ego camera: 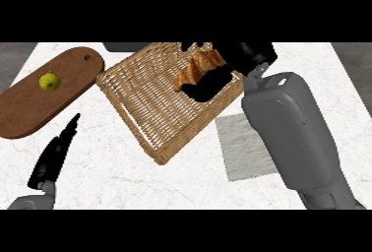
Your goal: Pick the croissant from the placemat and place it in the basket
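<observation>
Left hand (54,155) near left, fingers straight, idle. Right hand (236,58) over basket (152,113), curled round croissant (195,69): likely light, flaky; grip mid-body.

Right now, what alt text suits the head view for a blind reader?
The robot's black right hand holds a golden-brown croissant over a woven wicker basket on a white marble counter. A grey placemat lies right of it; a brown wooden board bearing a yellow-green fruit lies left. The black left hand rests open, lower left.
</observation>
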Available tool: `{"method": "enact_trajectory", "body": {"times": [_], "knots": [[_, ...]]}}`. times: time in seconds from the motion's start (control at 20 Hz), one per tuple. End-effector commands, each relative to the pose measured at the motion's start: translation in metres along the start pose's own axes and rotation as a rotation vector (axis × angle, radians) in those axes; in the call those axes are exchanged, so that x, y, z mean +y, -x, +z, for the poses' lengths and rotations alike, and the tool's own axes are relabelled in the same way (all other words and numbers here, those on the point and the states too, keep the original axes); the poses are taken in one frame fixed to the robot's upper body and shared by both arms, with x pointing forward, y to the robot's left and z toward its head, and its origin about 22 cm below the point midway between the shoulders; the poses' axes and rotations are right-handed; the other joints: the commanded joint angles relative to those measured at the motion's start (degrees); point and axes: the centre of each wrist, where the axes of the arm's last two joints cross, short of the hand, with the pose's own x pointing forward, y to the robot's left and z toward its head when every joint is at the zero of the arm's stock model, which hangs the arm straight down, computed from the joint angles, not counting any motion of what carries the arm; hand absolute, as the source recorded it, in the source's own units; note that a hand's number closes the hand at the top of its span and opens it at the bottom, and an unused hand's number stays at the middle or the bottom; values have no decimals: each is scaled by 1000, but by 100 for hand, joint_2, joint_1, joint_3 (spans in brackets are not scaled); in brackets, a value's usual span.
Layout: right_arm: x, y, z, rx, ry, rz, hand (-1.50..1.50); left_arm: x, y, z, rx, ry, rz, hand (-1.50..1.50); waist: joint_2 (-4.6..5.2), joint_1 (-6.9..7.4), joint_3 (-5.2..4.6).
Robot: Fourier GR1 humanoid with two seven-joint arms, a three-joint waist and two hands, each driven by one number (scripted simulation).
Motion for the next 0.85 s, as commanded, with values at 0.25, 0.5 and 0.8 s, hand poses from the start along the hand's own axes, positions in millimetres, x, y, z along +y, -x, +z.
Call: {"method": "enact_trajectory", "body": {"times": [0.25,0.5,0.8], "knots": [[31,-3,-17,-21,61,-114,-150,18,11,12,-13,3,-11,0,-11,16,2],[20,14,-20,83,218,-294,-150,-11,-4,5,-21,11,2,0,-1,13,2],[-16,67,-16,267,315,-410,-150,2,-13,-8,2,-5,-13,0,11,-33,2]]}}
